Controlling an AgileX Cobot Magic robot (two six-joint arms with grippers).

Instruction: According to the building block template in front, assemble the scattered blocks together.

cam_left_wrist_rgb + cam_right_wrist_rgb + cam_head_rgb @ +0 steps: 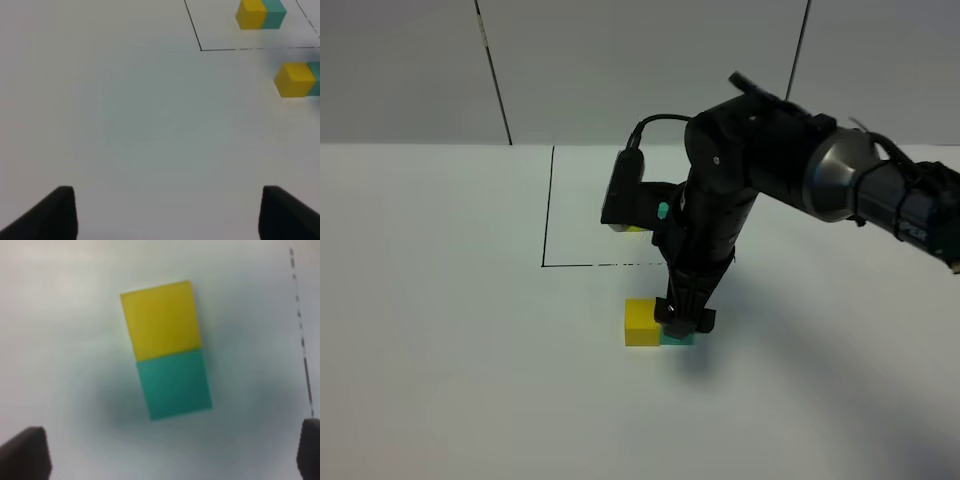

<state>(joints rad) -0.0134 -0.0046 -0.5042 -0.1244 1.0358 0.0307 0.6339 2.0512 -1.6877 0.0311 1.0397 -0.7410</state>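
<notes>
In the exterior high view, light lettering shows on the arm at the right edge. The scattered blocks sit just below the centre of the frame on the white table (440, 330): a yellow cube (642, 322) with a teal cube (678, 338) touching its right side, the teal one mostly covered by the arm. The right gripper (684, 322) points straight down directly over the teal cube; whether it touches the cube cannot be told here. The building block template (638, 228) lies above, inside the black drawn rectangle (548, 210), almost wholly hidden behind the arm.

In the left wrist view, the template (261, 14) shows at the upper right as a yellow and a teal cube joined in one bar inside the black frame line (192, 25). The loose yellow cube (295, 80) and a sliver of teal (315, 79) sit at the right edge, outside the frame. The left gripper (167, 212) has its fingers spread wide, holding nothing.

In the right wrist view, blurred, the yellow cube (161, 320) and teal cube (175, 384) lie face to face in the centre, slightly tilted. The right gripper (170, 452) has its dark fingertips (25, 452) in the lower corners, spread well apart, clear of both cubes.
</notes>
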